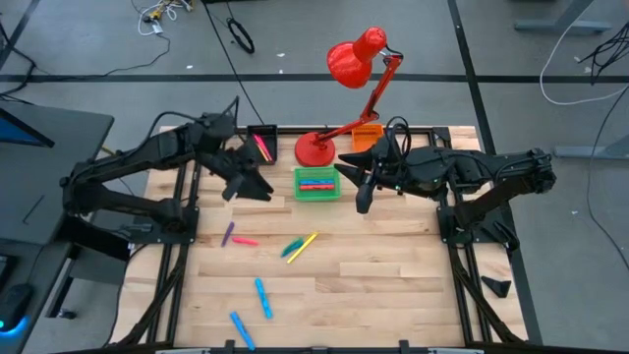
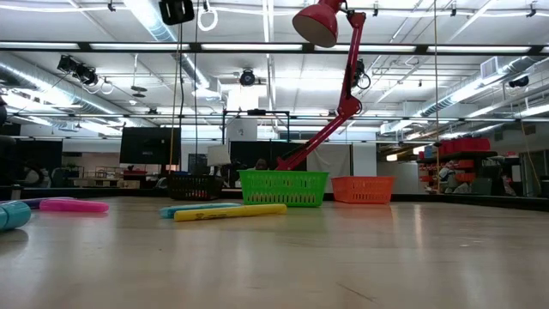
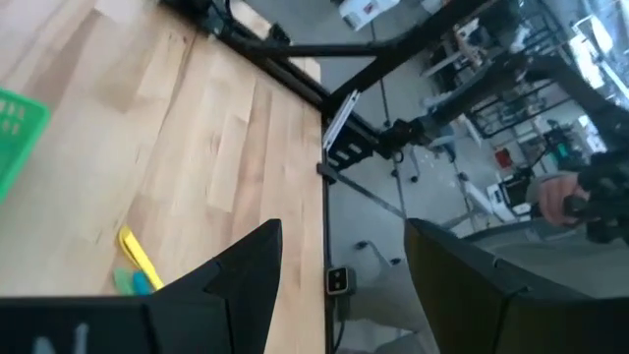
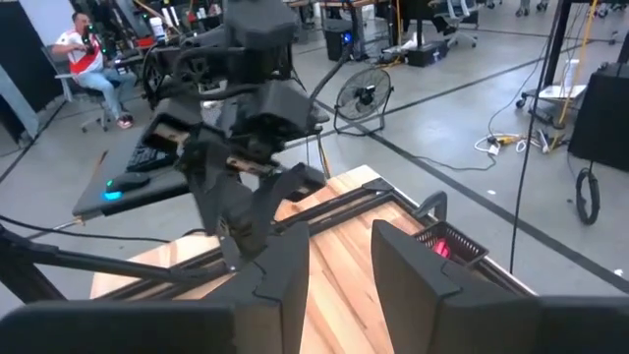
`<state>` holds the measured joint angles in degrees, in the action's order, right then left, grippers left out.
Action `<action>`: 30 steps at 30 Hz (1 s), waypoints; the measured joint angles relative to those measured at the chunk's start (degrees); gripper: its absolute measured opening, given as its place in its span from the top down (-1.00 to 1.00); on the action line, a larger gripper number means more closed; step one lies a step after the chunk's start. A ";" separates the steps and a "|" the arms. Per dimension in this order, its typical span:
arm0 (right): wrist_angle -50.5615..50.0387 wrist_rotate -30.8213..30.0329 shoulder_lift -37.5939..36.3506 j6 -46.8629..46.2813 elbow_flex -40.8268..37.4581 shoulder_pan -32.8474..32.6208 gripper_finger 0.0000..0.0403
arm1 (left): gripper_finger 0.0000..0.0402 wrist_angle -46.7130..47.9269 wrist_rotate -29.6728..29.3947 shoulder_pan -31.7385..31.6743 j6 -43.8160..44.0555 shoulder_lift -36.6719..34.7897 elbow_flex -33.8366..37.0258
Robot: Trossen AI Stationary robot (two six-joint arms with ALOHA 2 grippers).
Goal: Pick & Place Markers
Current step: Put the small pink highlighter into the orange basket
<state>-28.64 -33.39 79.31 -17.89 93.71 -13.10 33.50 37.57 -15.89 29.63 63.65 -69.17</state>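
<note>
Loose markers lie on the wooden table: a purple one (image 1: 227, 233), a pink one (image 1: 246, 241), a teal one (image 1: 292, 249) beside a yellow one (image 1: 308, 243), and two blue ones (image 1: 262, 297) (image 1: 242, 329). More markers lie in the green bin (image 1: 316, 184), and pink ones lie in the black bin (image 1: 261, 144). My left gripper (image 1: 259, 190) hovers open left of the green bin, its fingers (image 3: 246, 285) holding nothing. My right gripper (image 1: 358, 187) hangs open right of that bin, its fingers (image 4: 285, 270) also holding nothing.
A red desk lamp stands with its base (image 1: 314, 149) between the black bin and an orange bin (image 1: 366, 136) at the table's far edge, its head (image 1: 354, 57) beyond the table. The near half of the table holds the loose markers. A person (image 4: 84, 59) sits in the room behind.
</note>
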 joint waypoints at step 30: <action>0.77 -0.02 0.00 4.03 0.00 -0.02 0.42 | 0.03 41.69 -37.36 21.44 1.16 22.74 -37.42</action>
<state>-27.87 -33.41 79.31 -13.86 93.71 -13.13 75.18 0.21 5.55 30.79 86.39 -106.58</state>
